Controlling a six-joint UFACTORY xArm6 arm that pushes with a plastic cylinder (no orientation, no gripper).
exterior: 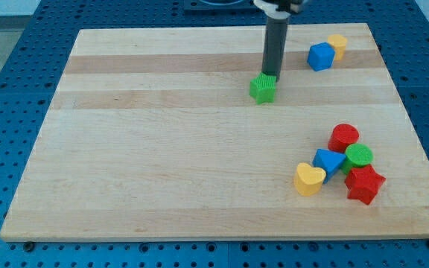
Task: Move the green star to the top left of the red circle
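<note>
The green star (263,88) lies on the wooden board (162,149) a little right of centre, in the upper half. My tip (270,74) stands right behind it, touching its top edge. The red circle (343,137) lies at the view's right, well below and to the right of the star, at the top of a cluster of blocks.
Below the red circle sit a green circle (359,156), a blue triangle (328,160), a red star (364,184) and a yellow heart (309,179). A blue cube (320,56) and a yellow block (337,45) lie near the board's top right.
</note>
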